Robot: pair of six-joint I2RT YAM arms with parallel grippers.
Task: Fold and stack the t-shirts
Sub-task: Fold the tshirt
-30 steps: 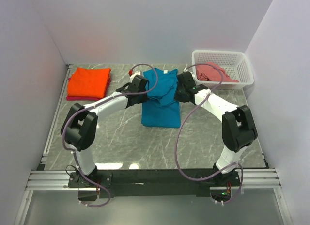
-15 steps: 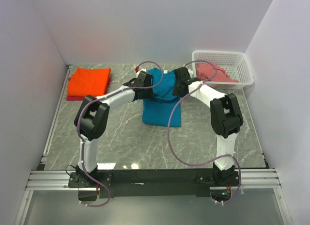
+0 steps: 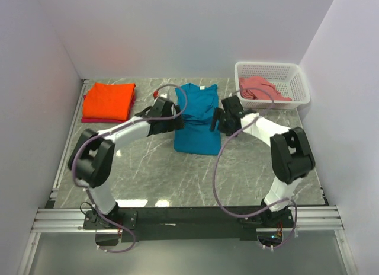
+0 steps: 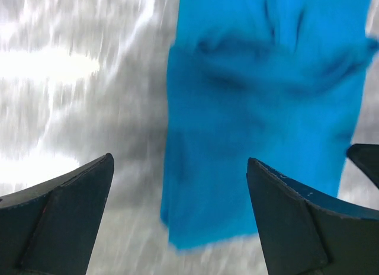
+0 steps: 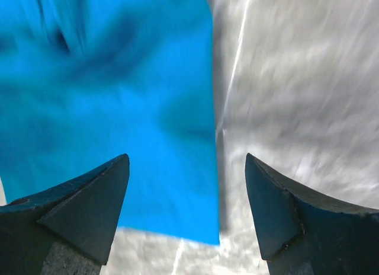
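Note:
The teal-blue t-shirt (image 3: 196, 121) lies flat on the marble table, folded into a long strip with its collar at the far end and rumples across the middle. My left gripper (image 3: 175, 121) hovers open at its left edge and my right gripper (image 3: 217, 121) open at its right edge. In the left wrist view the shirt (image 4: 266, 97) fills the space beyond the open gripper (image 4: 180, 159). In the right wrist view the shirt (image 5: 106, 97) lies under the open gripper (image 5: 186, 156), whose jaws hold nothing. The orange t-shirt (image 3: 109, 100) rests folded on the magenta one (image 3: 89, 119).
A white lattice basket (image 3: 299, 79) stands at the back right with the salmon-pink t-shirt (image 3: 259, 88) bunched inside. Walls close the table on the left, back and right. A metal rail (image 3: 65, 150) runs along the left edge.
Both grippers have gone from shut to open and let go of the teal-blue shirt. Both have drawn back a little toward the near side. The shirt now lies flatter.

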